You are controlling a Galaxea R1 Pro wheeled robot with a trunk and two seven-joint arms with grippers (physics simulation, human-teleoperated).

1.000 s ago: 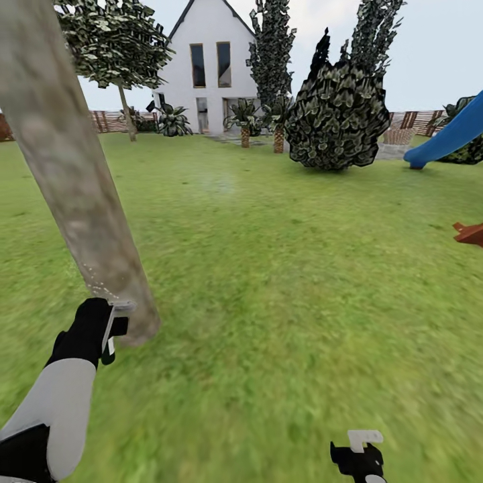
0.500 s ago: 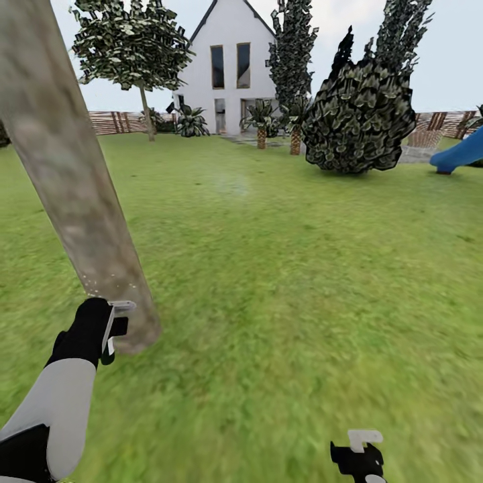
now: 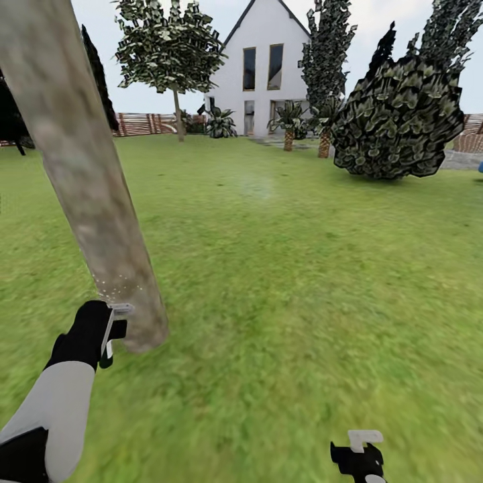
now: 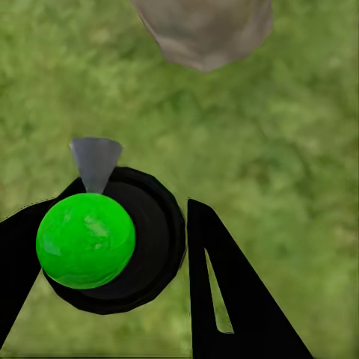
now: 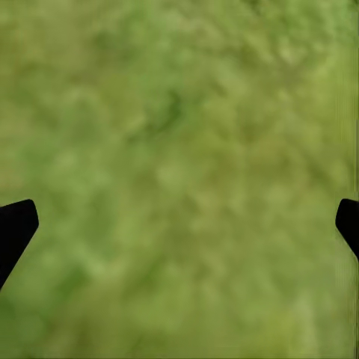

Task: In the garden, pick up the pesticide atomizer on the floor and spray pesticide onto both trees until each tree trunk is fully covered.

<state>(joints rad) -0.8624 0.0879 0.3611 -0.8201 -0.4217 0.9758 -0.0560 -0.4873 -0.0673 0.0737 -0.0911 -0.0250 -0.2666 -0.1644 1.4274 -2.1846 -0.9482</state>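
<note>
Left gripper: fingers pinching atomizer, green top, nozzle toward trunk, just beside trunk base at 9 o'clock of lawn. Right gripper: fingers spread wide, above grass at 5 o'clock. House at 12 o'clock.

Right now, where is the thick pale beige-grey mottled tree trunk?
In the head view the thick pale beige-grey mottled tree trunk rises at the left, its base in the green lawn just ahead of the left gripper.
</note>
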